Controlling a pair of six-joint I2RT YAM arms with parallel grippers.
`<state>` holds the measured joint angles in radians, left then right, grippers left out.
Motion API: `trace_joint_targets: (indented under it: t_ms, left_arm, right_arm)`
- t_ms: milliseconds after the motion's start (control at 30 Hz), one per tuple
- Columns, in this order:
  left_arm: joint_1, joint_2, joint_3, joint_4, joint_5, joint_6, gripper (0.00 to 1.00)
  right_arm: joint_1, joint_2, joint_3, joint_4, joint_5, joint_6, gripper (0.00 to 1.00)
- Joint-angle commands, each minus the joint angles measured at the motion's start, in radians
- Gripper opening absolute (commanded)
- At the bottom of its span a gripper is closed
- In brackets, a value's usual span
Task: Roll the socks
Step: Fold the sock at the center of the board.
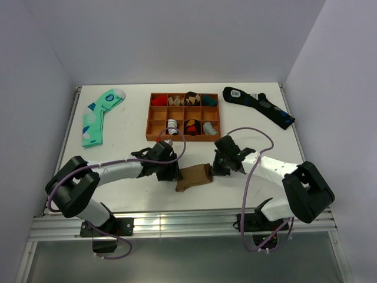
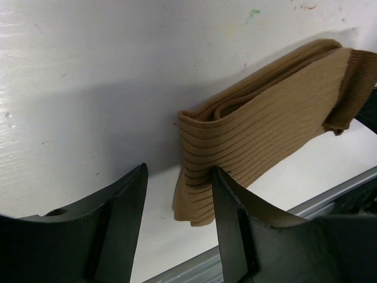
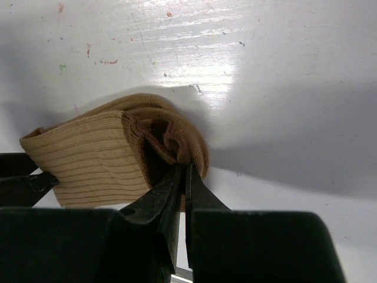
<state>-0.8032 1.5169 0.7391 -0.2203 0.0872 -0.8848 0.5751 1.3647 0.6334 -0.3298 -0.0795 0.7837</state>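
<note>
Socks: A folded tan-brown ribbed bundle, the socks (image 1: 194, 177), lies flat on the white desk (image 1: 129, 127) near its front edge. It sits between the two arms, at 6 o'clock from the wooden tray (image 1: 148, 122).
Right fingers: The right fingers (image 3: 159, 200) are pressed almost together, with only a thin slit between them. They pinch the bunched, darker cuff at the bundle's 3 o'clock end.
Left fingers: The left fingers (image 2: 121, 218) stand spread apart, low over the desk at the bundle's 9 o'clock end. The folded edge of the socks sits against one finger, bare desk shows in the gap, and nothing is clamped.
Fold: In the left wrist view the layers are stacked, with the ribbing running the length of the bundle.
Tray: The tray is divided into compartments, and several hold rolled socks in mixed colours.
Mint-green sock: A mint-green sock (image 1: 100, 115) with white dots lies flat at 10 o'clock from the bundle, well apart and close to the desk's left edge.
Navy sock: A dark navy sock (image 1: 259, 105) with blue patches lies at 1 o'clock from the bundle, just right of the tray.
</note>
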Motion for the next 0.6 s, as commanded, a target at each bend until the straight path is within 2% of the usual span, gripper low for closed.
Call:
trace_joint_targets:
  t_ms: [0, 200, 367, 567]
  left_arm:
    - [-0.011, 0.026, 0.032, 0.007, -0.007, 0.004, 0.54]
    - [-0.027, 0.065, 0.071, -0.042, -0.066, -0.002, 0.55]
    - [-0.040, 0.101, 0.105, -0.128, -0.128, -0.006, 0.50]
    - [-0.050, 0.149, 0.154, -0.229, -0.216, -0.009, 0.46]
  right_arm:
    - [-0.012, -0.007, -0.014, 0.003, 0.014, -0.024, 0.00]
    - [-0.020, -0.016, -0.018, -0.002, 0.023, -0.023, 0.00]
    - [-0.038, -0.035, -0.017, -0.026, 0.038, -0.029, 0.00]
    - [-0.067, -0.065, -0.005, -0.064, 0.055, -0.040, 0.11]
